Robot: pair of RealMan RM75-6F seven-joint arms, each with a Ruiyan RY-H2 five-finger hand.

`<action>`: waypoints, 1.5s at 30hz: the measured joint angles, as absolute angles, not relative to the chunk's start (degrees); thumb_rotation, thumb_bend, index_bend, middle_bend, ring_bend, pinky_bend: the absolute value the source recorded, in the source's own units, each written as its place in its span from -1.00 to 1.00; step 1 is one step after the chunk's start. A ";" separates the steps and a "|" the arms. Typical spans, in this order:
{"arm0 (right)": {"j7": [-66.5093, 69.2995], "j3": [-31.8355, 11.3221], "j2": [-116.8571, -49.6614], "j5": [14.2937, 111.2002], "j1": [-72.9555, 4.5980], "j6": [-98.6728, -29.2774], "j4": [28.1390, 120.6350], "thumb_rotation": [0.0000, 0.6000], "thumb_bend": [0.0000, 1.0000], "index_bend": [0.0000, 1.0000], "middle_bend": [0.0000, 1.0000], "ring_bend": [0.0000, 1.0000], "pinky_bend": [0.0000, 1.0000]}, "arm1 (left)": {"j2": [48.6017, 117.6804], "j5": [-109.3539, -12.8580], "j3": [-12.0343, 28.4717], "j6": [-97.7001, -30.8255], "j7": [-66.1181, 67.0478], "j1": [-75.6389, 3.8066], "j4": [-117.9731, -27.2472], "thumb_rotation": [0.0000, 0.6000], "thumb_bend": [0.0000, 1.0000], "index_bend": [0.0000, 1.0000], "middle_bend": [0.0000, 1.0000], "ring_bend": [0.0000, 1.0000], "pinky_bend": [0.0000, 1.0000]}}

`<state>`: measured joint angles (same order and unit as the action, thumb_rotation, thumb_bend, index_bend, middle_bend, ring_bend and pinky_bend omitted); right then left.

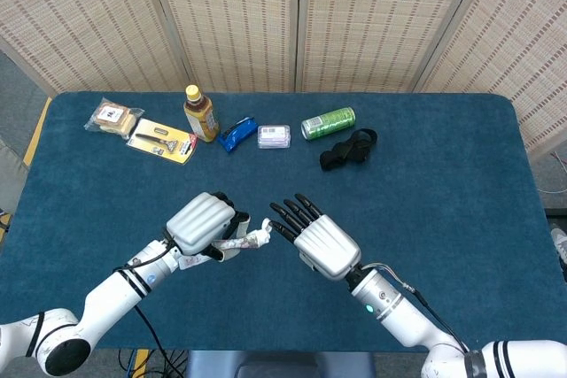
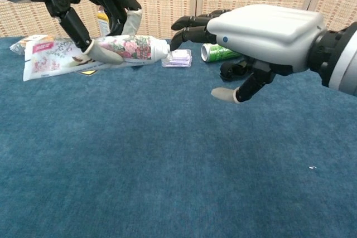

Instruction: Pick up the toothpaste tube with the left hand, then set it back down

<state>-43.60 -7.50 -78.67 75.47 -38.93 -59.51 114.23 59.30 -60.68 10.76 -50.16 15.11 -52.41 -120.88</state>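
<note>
The floral toothpaste tube (image 2: pixel 106 50) hangs above the near tabletop (image 1: pixel 443 183), gripped by the left hand (image 1: pixel 202 223), cap toward the empty, spread-fingered right hand (image 1: pixel 321 241), with a green can (image 1: pixel 328 122) lying far behind.

- The toothpaste tube (image 2: pixel 95 51) is white with pink flowers.
- The can (image 1: pixel 328 123) is green.
- The table (image 1: pixel 443 201) is blue.
- The hands have silver backs and black fingers (image 1: pixel 288 214).
</note>
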 measured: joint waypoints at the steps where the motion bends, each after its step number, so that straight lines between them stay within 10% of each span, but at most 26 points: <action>1: -43.60 -7.47 -78.77 75.32 -39.01 -59.51 114.16 1.00 -0.46 -0.67 -1.00 -1.00 -1.00 | 59.26 -60.69 10.80 -50.11 14.88 -52.40 -120.94 1.00 -0.28 0.16 0.39 -0.03 -0.37; 38: -24.57 -1.78 -56.33 95.65 -24.95 -76.95 117.16 1.00 -0.46 -0.67 -1.00 -1.00 -1.00 | 66.38 -62.65 1.93 -51.01 25.66 -49.24 -97.38 1.00 -0.28 0.08 0.24 -0.13 -0.38; 45: -22.99 -1.94 -55.35 95.92 -23.28 -77.89 116.15 1.00 -0.46 -0.67 -1.00 -1.00 -1.00 | 68.52 -60.49 0.51 -51.54 29.70 -48.18 -93.24 1.00 -0.28 -0.42 0.01 -0.30 -0.38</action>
